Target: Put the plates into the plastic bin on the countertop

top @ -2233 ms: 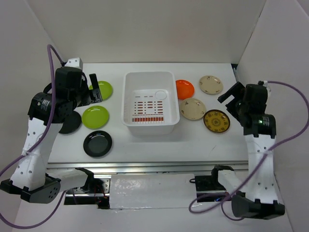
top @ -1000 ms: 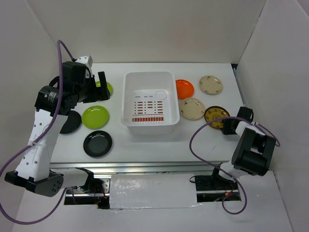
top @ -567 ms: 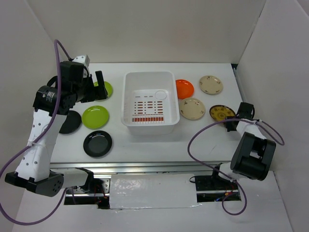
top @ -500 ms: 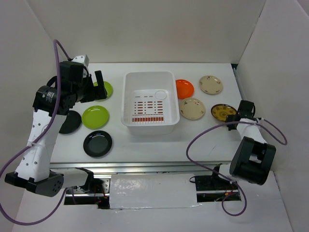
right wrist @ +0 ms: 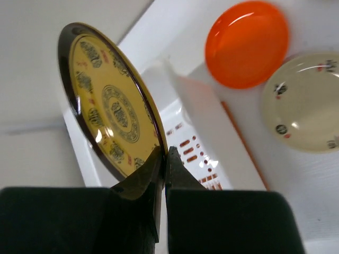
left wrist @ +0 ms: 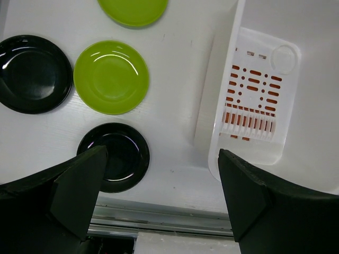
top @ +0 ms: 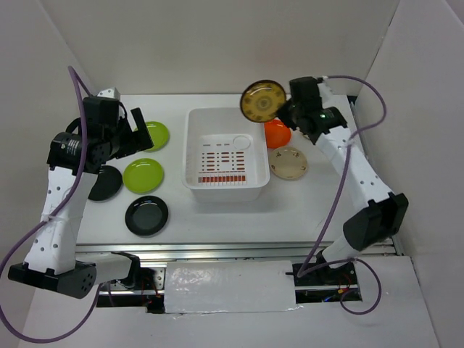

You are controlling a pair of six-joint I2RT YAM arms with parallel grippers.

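Patterned yellow-brown plate (top: pixel 263 101) pinched by its rim in right end effector (top: pixel 288 110), tilted on edge, up off the table (top: pixel 312 210), over far right corner of plastic bin (top: pixel 190 156). Clearest from right wrist: fingers (right wrist: pixel 139 185) clenched tight on the lower rim, patterned face in full view, bin's slotted base with red markings below. Beyond it, orange plate (right wrist: pixel 247 43) and cream plate (right wrist: pixel 304 100) flat on the table. Placed only by top view: both lying just right of the bin, orange farther back.

Left end effector (top: pixel 140 139) released, jaws spread wide, held above the plates left of the bin. From left wrist: near lime green plate (left wrist: pixel 112 76), far lime green plate (left wrist: pixel 132 8) cut by the frame edge, left black plate (left wrist: pixel 33 74) unobstructed, near black plate (left wrist: pixel 119 156) partly behind a finger. Left black plate half hidden by the arm in top view.
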